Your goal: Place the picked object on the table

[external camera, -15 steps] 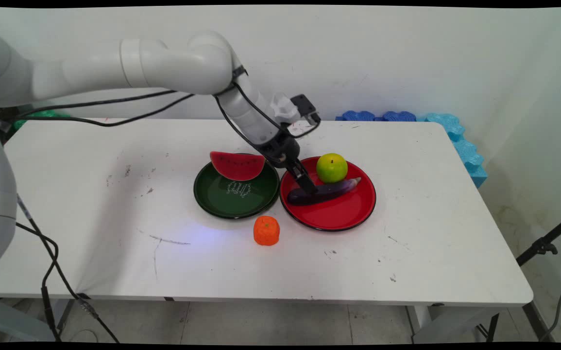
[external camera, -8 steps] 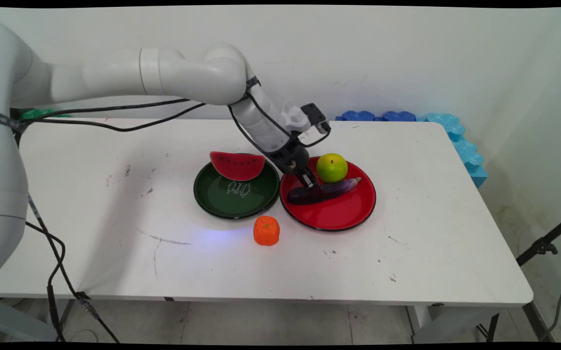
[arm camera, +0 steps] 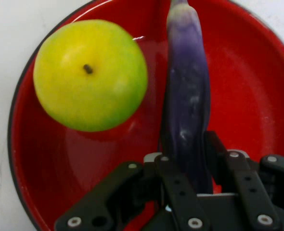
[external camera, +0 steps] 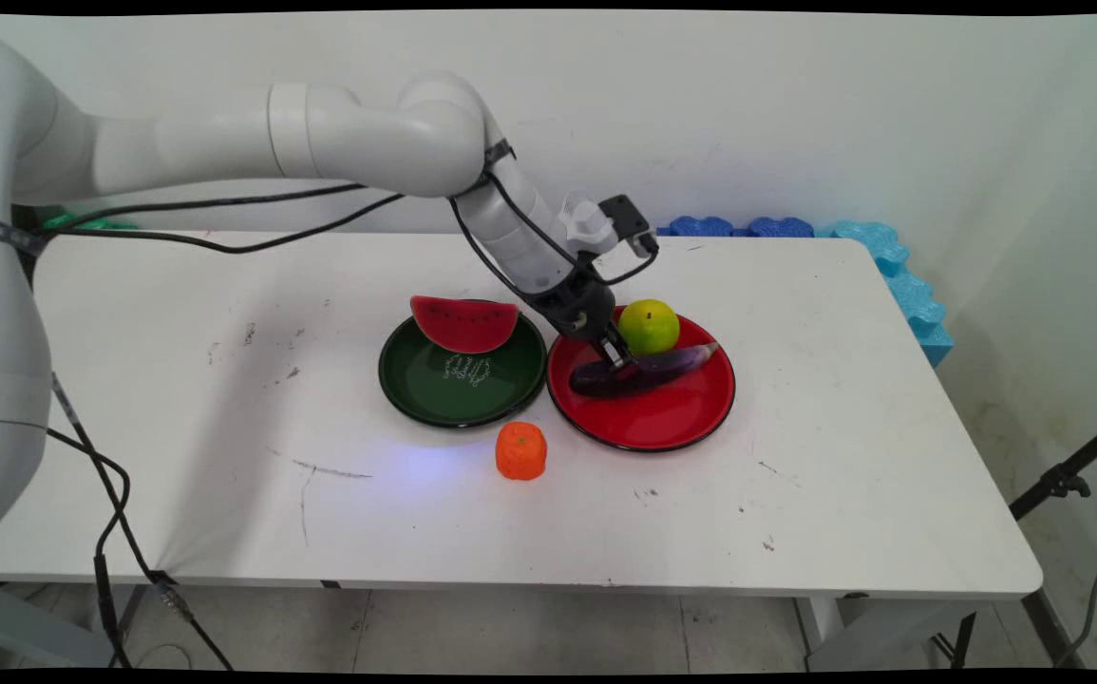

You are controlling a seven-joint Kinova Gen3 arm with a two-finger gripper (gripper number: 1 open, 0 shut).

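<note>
Watermelon: red wedge-shaped toy watermelon slice (external camera: pixel 464 323) resting on the far rim of the dark green round plate (external camera: pixel 434 397), well left of the gripper
Orange: small orange toy fruit (external camera: pixel 520 450) on the white table (external camera: pixel 842 408), just in front of both plates
Gripper: black two-finger gripper (external camera: pixel 621 362) low over the red round plate (external camera: pixel 662 423); fingers (arm camera: pixel 178 185) closed narrowly around the long purple toy eggplant (arm camera: pixel 187 103) near its thick end
Eggplant: lies across the red plate, stalk end angled up and right
Apple: yellow-green toy apple (arm camera: pixel 90 74) just beside the eggplant
Risk: the off-centre grip may let the eggplant pivot, slip out or nudge the apple
</note>
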